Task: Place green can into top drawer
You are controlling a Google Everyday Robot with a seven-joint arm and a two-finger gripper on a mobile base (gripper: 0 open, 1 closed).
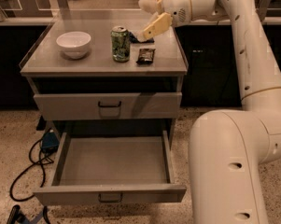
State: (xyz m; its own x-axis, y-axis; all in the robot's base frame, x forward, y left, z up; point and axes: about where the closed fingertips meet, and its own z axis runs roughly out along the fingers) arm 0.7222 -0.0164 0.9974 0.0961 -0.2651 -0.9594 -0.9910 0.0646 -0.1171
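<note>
The green can (120,44) stands upright on top of the grey cabinet (46,64), near the middle. My gripper (148,17) hangs open above the cabinet top, just right of and a little behind the can, its fingers (155,26) spread and holding nothing. The top drawer (107,106) is shut, its dark handle at the centre. The lower drawer (109,171) is pulled all the way out and holds nothing.
A white bowl (73,44) sits left of the can. A dark snack packet (145,55) lies right of the can, another (139,38) behind it under the gripper. Black cables (30,164) trail on the floor at left. My arm's base (233,162) fills the lower right.
</note>
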